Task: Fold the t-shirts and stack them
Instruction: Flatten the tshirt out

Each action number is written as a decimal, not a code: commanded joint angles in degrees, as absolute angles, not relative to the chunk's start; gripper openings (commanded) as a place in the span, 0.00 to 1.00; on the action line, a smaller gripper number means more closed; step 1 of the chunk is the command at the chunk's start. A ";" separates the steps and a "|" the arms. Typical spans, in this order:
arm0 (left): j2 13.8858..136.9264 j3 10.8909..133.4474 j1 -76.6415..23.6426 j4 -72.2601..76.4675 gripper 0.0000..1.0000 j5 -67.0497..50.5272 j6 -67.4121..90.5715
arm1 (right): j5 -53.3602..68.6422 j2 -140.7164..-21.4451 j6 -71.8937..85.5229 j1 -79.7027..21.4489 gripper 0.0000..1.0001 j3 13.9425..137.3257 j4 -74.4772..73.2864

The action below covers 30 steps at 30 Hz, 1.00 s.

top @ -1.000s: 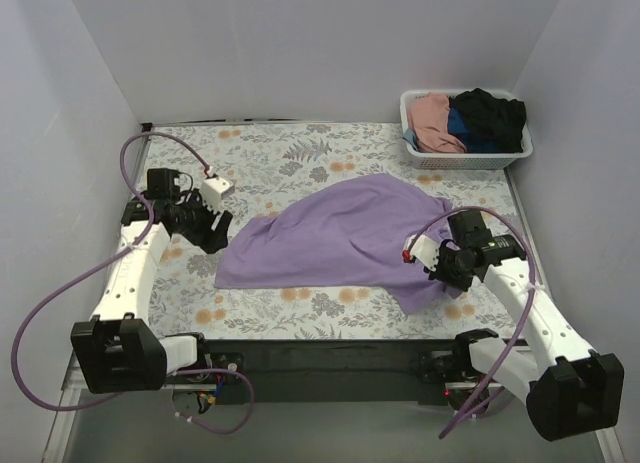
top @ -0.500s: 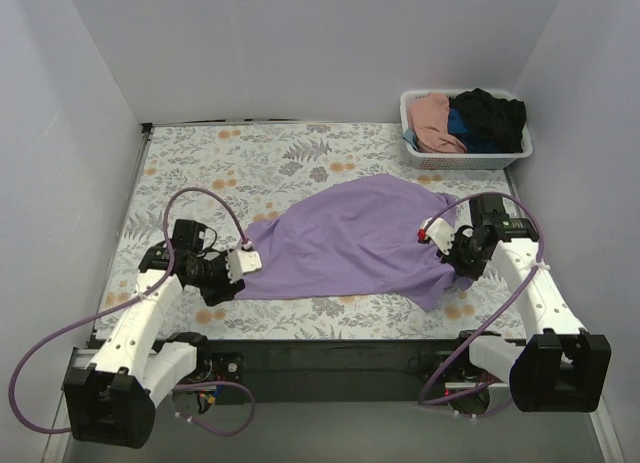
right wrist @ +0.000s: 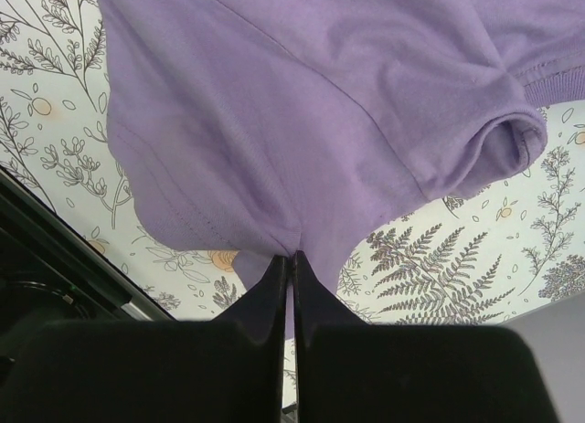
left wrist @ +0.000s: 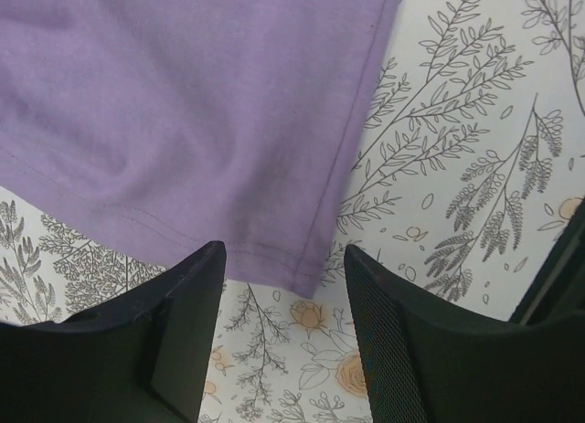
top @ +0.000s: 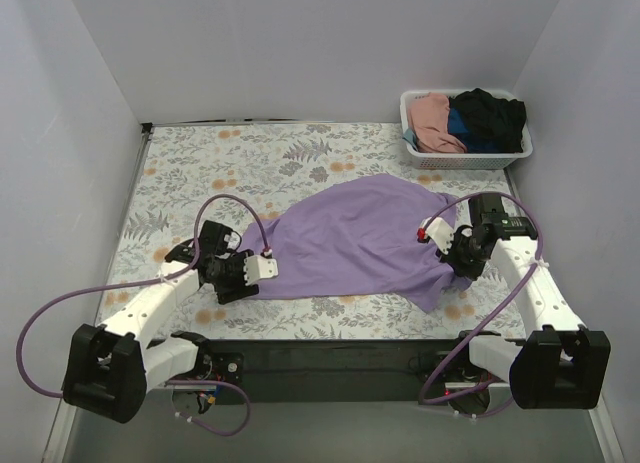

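A large lavender t-shirt (top: 350, 238) lies crumpled across the middle of the floral table. My left gripper (top: 262, 268) hovers at its near left corner. In the left wrist view the gripper (left wrist: 283, 259) stands open, and the hemmed corner of the shirt (left wrist: 183, 121) sits just between the fingertips (left wrist: 206, 277), untouched. My right gripper (top: 442, 247) is at the shirt's right side. In the right wrist view it (right wrist: 291, 257) is shut on a pinch of the lavender cloth (right wrist: 302, 112), which is lifted a little there. Pink (top: 434, 121), black (top: 492, 111) and blue (top: 472, 141) t-shirts are piled in the basket.
The white slatted basket (top: 465, 162) stands at the back right corner against the wall. White walls close in the table on three sides. The table's dark front edge (top: 330, 348) runs just below both grippers. Purple cables loop off each arm.
My left arm came down and toward the front edge of the table, to the shirt's near left corner. The right gripper shifted slightly back with the cloth, then held still.
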State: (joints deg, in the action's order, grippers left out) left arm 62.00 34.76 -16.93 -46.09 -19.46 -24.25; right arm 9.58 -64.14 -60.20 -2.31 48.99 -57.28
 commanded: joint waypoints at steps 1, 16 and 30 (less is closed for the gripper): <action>62.84 33.23 -17.84 -41.58 0.54 -17.76 -25.31 | 10.72 -64.69 -61.88 -2.20 0.01 51.85 -59.50; 63.98 26.16 -18.19 -38.49 0.12 -13.18 -25.52 | 12.83 -66.53 -60.91 -2.11 0.01 54.49 -59.50; 75.24 79.85 12.12 -44.75 0.00 -29.27 6.37 | 24.60 -85.14 -46.42 -2.90 0.01 108.50 -58.45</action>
